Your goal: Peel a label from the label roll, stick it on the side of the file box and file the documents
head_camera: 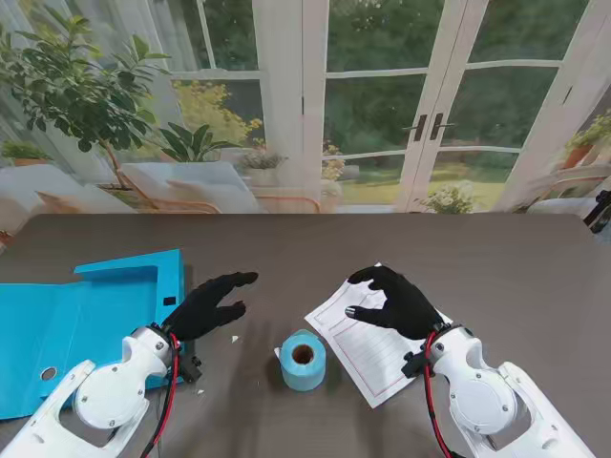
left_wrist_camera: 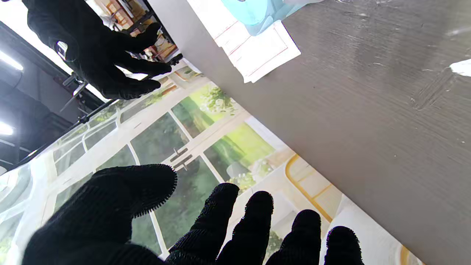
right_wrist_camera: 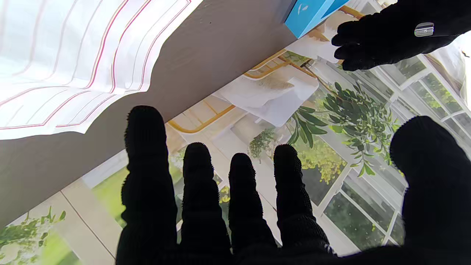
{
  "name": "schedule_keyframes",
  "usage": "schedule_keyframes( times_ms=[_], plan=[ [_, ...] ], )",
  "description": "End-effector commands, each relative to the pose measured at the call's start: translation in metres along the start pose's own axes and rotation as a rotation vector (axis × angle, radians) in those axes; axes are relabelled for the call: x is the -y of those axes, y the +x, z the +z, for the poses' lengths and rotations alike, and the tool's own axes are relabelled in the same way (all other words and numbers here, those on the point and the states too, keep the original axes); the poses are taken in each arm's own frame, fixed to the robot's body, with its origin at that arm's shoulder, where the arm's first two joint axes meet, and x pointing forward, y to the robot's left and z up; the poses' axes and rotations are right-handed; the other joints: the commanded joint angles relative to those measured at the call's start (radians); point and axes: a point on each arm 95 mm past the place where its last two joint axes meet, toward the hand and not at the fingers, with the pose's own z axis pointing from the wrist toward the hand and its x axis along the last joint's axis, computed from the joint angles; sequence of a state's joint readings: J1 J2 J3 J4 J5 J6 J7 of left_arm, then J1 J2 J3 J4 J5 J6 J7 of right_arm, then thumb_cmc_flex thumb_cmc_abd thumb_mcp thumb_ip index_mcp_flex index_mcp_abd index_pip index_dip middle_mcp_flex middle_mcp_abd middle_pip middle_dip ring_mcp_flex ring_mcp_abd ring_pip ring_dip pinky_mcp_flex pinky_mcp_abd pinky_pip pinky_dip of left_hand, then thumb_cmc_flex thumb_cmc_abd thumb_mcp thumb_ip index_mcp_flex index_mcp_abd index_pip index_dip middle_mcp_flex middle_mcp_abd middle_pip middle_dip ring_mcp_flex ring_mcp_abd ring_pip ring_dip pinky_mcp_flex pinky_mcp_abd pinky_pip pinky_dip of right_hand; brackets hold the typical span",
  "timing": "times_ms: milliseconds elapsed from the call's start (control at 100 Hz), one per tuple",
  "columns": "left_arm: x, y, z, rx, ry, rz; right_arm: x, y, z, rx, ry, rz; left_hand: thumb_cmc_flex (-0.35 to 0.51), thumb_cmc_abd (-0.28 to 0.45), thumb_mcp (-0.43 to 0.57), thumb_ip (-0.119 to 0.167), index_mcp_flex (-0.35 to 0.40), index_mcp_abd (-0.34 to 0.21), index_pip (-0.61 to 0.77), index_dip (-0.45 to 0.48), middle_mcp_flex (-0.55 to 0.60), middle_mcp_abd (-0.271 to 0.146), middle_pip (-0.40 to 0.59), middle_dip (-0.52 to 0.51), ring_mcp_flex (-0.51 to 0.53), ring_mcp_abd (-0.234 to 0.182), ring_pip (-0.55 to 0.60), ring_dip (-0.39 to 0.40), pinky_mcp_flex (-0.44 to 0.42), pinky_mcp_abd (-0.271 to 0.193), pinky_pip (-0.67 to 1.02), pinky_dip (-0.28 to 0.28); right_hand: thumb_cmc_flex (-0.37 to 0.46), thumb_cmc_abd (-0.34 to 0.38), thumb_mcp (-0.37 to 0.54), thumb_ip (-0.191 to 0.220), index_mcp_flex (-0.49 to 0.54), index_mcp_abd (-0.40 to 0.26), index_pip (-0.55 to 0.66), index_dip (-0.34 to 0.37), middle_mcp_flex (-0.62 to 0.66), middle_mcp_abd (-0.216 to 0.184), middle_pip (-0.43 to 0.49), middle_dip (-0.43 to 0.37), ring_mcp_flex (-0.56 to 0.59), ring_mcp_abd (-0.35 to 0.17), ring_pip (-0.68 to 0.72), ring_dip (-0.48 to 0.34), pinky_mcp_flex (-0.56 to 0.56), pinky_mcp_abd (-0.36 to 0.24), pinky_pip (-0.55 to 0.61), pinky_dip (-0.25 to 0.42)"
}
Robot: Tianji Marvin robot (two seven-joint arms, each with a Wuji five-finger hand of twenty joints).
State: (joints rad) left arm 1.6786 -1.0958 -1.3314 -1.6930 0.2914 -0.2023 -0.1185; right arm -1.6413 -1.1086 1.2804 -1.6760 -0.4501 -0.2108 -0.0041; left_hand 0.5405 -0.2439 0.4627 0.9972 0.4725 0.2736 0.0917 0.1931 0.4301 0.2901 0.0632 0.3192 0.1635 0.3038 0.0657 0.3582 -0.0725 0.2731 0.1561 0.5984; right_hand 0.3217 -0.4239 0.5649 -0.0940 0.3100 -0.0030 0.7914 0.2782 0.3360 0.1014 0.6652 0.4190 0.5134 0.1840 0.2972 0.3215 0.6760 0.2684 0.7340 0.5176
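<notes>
Left hand (head_camera: pixel 208 303) released, fingers spread, beside blue file box (head_camera: pixel 86 320). Right hand (head_camera: pixel 396 298) released over documents (head_camera: pixel 368 355). Label roll (head_camera: pixel 303 359) upright between, on surface (head_camera: pixel 286 253).

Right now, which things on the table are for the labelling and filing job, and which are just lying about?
For the job: label roll, blue file box, documents.
Lying about: small white scrap on the table.

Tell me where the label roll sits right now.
In the stand view, the light blue label roll stands on the grey table near the front edge, between the two arms, just left of the white printed documents.
</notes>
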Motion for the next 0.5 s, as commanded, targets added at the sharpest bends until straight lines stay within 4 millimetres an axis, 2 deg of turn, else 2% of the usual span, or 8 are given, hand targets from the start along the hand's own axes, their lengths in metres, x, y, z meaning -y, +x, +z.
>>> schedule_keyframes(
  times_ms=[0, 220, 490],
  plan=[
    [-0.002, 0.002, 0.000, 0.000, -0.017, -0.006, 0.003, 0.001, -0.001, 0.000, 0.014, 0.004, 0.006, 0.000, -0.005, 0.023, -0.010, 0.003, -0.004, 0.007, -0.012, -0.005, -0.002, 0.009, -0.010, -0.015, -0.009, -0.003, -0.022, -0.045, -0.027, -0.014, -0.017, -0.006, -0.003, 0.016, -0.026, 0.003, 0.003, -0.006, -0.010, 0.009, 0.000, -0.013, -0.017, -0.008, -0.003, -0.006, -0.509, -0.014, -0.019, 0.014],
    [-0.002, 0.003, -0.001, 0.001, -0.019, -0.003, 0.006, 0.000, -0.001, -0.001, 0.020, -0.001, 0.007, 0.006, -0.005, 0.021, 0.002, 0.005, -0.004, 0.006, -0.008, 0.002, -0.003, 0.008, -0.005, -0.010, -0.008, -0.002, -0.022, -0.043, -0.024, -0.011, -0.017, -0.005, -0.006, 0.016, -0.024, 0.009, 0.005, -0.005, -0.007, 0.010, 0.001, -0.014, -0.013, -0.007, -0.002, -0.005, -0.506, -0.013, -0.020, 0.018],
    [-0.001, -0.001, -0.003, 0.016, -0.021, -0.027, 0.009, 0.011, 0.001, 0.031, 0.031, -0.063, 0.008, 0.013, -0.005, 0.019, 0.007, 0.009, -0.010, 0.000, -0.004, 0.006, -0.004, 0.005, -0.003, -0.003, -0.008, -0.002, -0.024, -0.041, -0.021, -0.005, -0.015, -0.008, -0.006, 0.018, -0.011, 0.017, 0.009, -0.004, 0.024, 0.017, 0.013, -0.013, 0.009, 0.001, 0.010, -0.002, -0.489, -0.009, -0.007, 0.026]
  ],
)
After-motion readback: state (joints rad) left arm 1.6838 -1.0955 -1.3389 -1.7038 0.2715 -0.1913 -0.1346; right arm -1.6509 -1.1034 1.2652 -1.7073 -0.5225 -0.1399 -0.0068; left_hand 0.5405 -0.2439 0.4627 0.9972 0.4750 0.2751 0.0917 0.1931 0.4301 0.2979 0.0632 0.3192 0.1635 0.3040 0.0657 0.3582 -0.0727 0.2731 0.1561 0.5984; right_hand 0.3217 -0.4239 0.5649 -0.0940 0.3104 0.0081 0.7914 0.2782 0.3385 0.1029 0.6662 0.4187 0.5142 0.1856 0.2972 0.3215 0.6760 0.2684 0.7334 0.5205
